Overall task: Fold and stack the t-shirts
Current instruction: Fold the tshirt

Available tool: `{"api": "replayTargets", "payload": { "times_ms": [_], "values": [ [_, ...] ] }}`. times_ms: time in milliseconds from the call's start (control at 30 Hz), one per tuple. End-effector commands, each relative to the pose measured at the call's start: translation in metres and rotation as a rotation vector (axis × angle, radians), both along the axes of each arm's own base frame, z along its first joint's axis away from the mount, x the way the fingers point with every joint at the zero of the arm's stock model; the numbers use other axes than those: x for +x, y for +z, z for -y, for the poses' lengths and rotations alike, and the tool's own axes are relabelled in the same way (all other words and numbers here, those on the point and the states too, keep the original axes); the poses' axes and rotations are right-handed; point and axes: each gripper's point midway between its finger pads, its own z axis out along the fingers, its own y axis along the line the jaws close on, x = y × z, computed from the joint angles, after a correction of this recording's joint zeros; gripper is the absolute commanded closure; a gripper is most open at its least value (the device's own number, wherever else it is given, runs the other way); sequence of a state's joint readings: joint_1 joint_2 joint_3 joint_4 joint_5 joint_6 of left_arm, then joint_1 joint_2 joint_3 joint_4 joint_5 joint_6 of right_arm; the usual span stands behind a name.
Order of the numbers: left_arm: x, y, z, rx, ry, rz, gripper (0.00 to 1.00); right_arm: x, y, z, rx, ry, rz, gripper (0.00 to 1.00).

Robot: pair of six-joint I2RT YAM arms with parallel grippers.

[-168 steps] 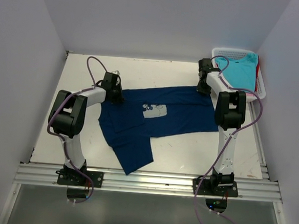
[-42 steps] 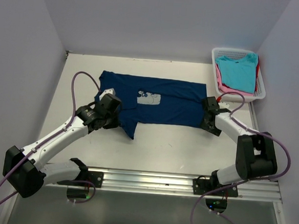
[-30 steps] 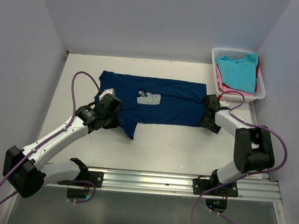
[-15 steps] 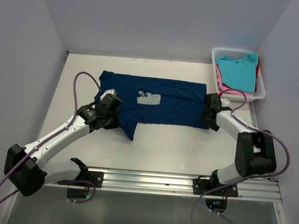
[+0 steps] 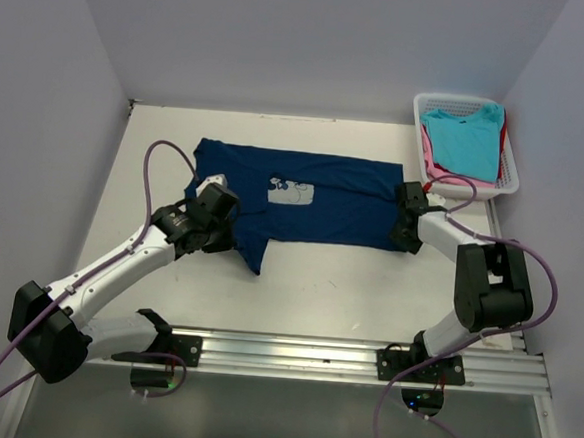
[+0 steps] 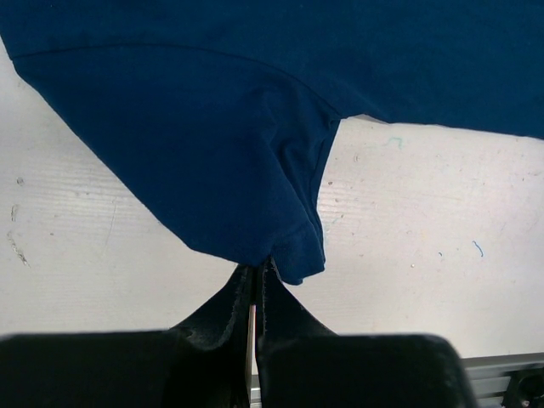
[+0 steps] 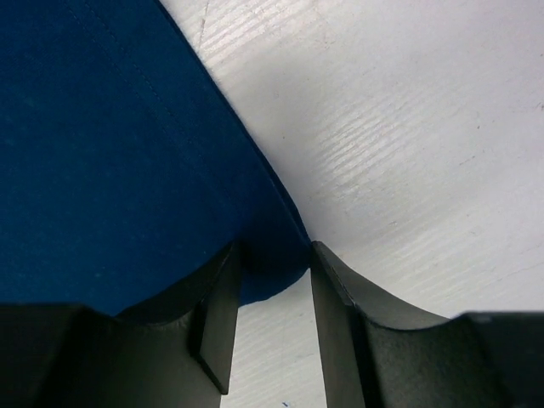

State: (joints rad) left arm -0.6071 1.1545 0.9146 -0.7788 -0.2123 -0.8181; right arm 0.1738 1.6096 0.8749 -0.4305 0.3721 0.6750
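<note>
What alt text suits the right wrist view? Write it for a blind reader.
A corner of the navy blue cotton t-shirt lies flat on the white table, its tip in the gap between the two black fingers of the right gripper, which stand apart on either side of it.

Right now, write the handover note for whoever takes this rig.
Left gripper: shut on the sleeve hem of the navy tee.
Right gripper: open, jaws astride the navy tee's near right corner, not yet clamped.
Things: the navy tee lies partly folded on the table, print up. A turquoise tee lies over a pink tee in the basket at the far right.
Done: the navy tee has its far side folded in.
Left: the remaining folds, then the tees in the basket, then the stack.
</note>
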Motion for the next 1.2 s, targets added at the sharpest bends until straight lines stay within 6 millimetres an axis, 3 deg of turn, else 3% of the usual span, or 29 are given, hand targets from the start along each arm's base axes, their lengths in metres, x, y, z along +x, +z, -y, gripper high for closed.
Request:
{"api": "replayTargets", "payload": {
  "times_ms": [0,300,600,933,1167],
  "values": [
    [0.003,0.008,0.003,-0.009,-0.009,0.024,0.99,-0.02,-0.008,0.005,-0.003,-0.041,-0.052,0.59],
    [0.003,0.007,0.002,-0.009,0.001,0.022,0.99,-0.051,-0.005,0.001,0.045,-0.032,-0.065,0.37],
    [0.003,0.007,0.0,0.001,-0.001,0.02,0.99,-0.054,-0.006,-0.001,0.062,-0.037,-0.055,0.39],
    [0.002,0.004,0.001,0.0,-0.003,0.014,0.99,-0.055,0.018,0.003,0.071,-0.057,0.07,0.4],
    [0.001,0.002,0.001,-0.001,-0.005,0.008,1.0,-0.059,0.003,0.002,0.069,-0.055,0.033,0.4]
  ]
}}
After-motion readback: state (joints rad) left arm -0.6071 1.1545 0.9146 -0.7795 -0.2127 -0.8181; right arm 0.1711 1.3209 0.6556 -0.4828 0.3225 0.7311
